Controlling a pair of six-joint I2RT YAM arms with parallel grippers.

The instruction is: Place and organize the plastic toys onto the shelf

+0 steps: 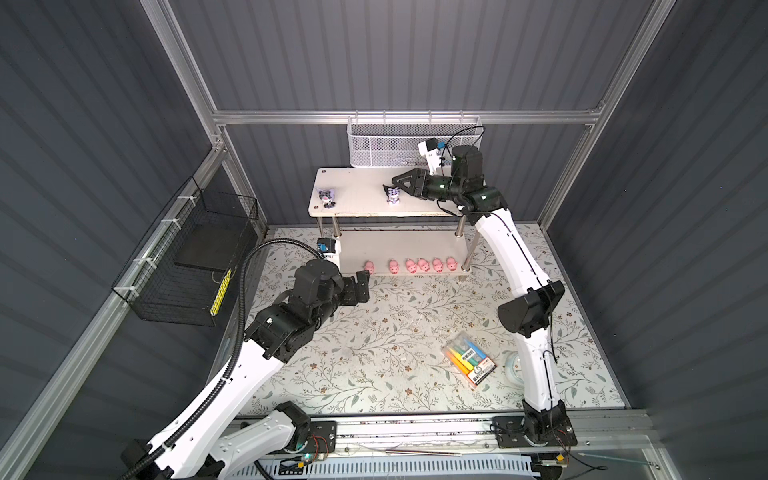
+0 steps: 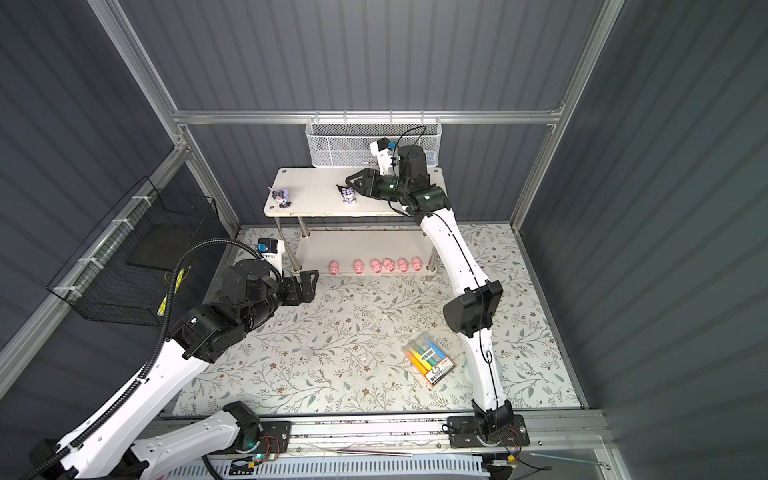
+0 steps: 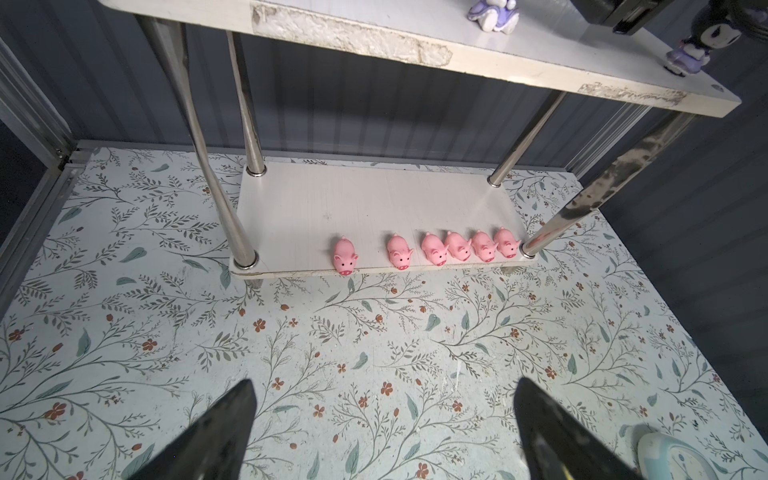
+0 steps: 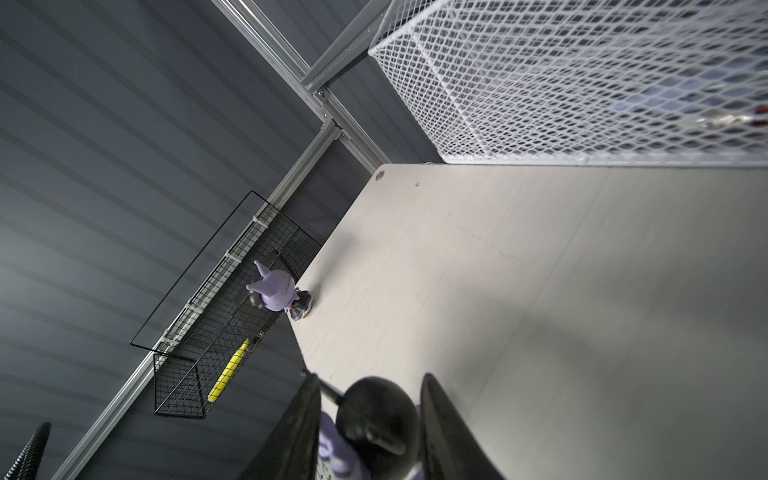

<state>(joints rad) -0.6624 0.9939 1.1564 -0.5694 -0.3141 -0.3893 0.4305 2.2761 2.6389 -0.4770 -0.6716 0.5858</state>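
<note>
The white two-tier shelf [image 1: 357,189] [image 2: 311,189] stands at the back. Several pink pigs [image 1: 409,266] [image 3: 432,249] line the front edge of its lower board. On the top board, one black-and-purple figurine [image 1: 326,196] [image 4: 278,293] stands near the left end. My right gripper [image 1: 395,183] [image 4: 370,378] is shut on a second figurine [image 1: 392,195] [image 3: 494,12] at mid-board, its base at the board. A third figurine [image 3: 706,37] stands near the right front corner, hidden under my right arm in both top views. My left gripper [image 1: 362,286] [image 3: 384,382] hangs open and empty over the floral table, before the shelf's left end.
A white mesh basket [image 1: 415,141] hangs just behind the top board. A black wire basket [image 1: 191,257] is fixed to the left wall. A pack of coloured markers [image 1: 469,361] lies front right, next to a pale-blue clock [image 3: 681,457] partly behind my right arm.
</note>
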